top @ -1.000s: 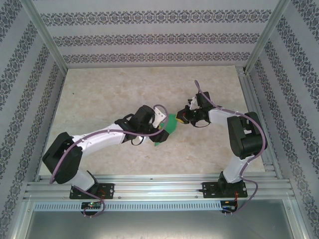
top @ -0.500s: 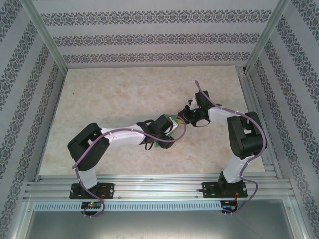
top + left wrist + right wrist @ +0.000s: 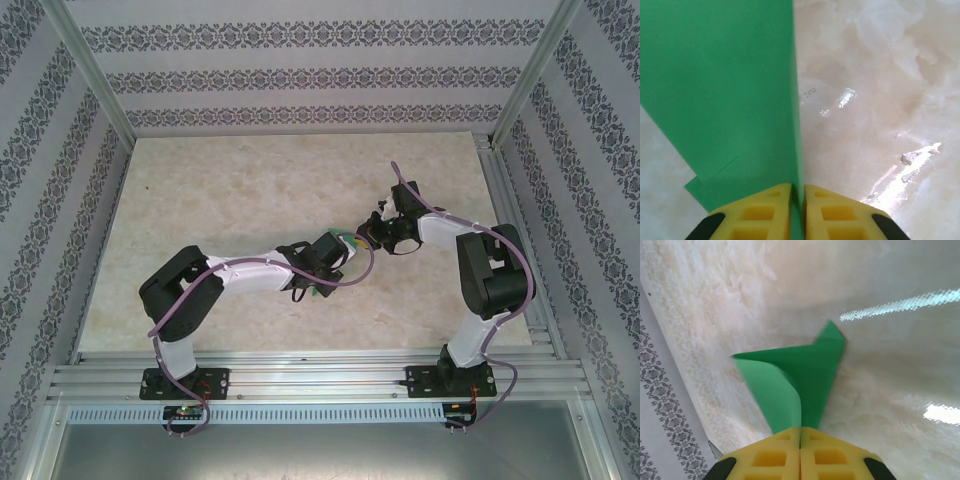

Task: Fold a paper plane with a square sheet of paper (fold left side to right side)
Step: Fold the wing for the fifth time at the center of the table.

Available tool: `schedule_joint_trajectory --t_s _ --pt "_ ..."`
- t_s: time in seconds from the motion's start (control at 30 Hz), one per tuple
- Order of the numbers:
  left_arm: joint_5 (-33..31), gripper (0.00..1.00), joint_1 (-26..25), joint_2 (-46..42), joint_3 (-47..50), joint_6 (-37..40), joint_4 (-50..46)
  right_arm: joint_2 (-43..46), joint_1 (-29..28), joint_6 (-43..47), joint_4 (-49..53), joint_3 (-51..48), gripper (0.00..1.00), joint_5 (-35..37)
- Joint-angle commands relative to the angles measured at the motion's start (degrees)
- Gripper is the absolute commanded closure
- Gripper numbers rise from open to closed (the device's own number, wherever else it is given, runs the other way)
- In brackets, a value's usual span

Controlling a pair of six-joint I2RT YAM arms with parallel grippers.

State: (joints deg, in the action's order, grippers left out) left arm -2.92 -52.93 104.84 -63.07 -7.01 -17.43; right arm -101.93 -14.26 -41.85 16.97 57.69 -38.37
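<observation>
One green paper sheet [image 3: 720, 75]. Two robot arms: left arm [image 3: 240, 272] based at seven o'clock, right arm [image 3: 490, 270] at five. Two grippers: left gripper [image 3: 798, 192], right gripper [image 3: 800, 432]. One table [image 3: 220, 180].

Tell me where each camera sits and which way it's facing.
Top external: above and behind, facing down on the table; both arms and bases show.
Left wrist: on that wrist, looking along the left end effector, shut on the paper.
Right wrist: likewise behind the right end effector, shut on the paper.
Shared: both wrist views show paper between yellow fingers.

Overhead rear view, close wrist views sharing green paper [image 3: 720, 85]
</observation>
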Motion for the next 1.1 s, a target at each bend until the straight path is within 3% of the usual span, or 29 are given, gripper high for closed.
schedule_joint_trajectory --t_s 0.0,0.07,0.23,0.4,0.6,0.8,0.93,1.07 --pt "4.46 0.89 1.67 0.45 -0.03 -1.76 1.52 1.64 -0.28 3.94 2.55 1.76 0.83 2.43" --pt "7.39 0.91 2.84 0.15 0.51 -2.02 2.66 2.98 0.55 5.76 4.08 1.65 0.71 3.47" --pt "15.63 0.92 5.80 0.43 1.08 -2.81 4.92 7.80 3.51 8.97 5.32 -0.41 0.52 4.21" --pt "23.35 0.93 9.24 0.77 1.77 -4.15 7.25 11.63 5.04 11.62 5.64 -1.95 0.47 4.64" --pt "31.99 0.94 11.76 3.12 1.97 -6.69 10.65 11.77 5.04 7.92 -2.56 -5.29 0.54 2.31" --pt "34.54 0.94 12.94 5.04 0.80 -7.30 10.52 10.92 4.61 6.68 -5.89 -7.04 0.51 4.07" --pt "35.50 0.94 13.76 5.61 0.57 -8.65 11.61 11.79 5.70 5.18 -7.13 -10.30 0.63 7.34" --pt "36.88 0.94 14.43 5.76 0.58 -10.21 12.86 10.15 5.67 1.76 -11.20 -12.39 0.82 6.08"
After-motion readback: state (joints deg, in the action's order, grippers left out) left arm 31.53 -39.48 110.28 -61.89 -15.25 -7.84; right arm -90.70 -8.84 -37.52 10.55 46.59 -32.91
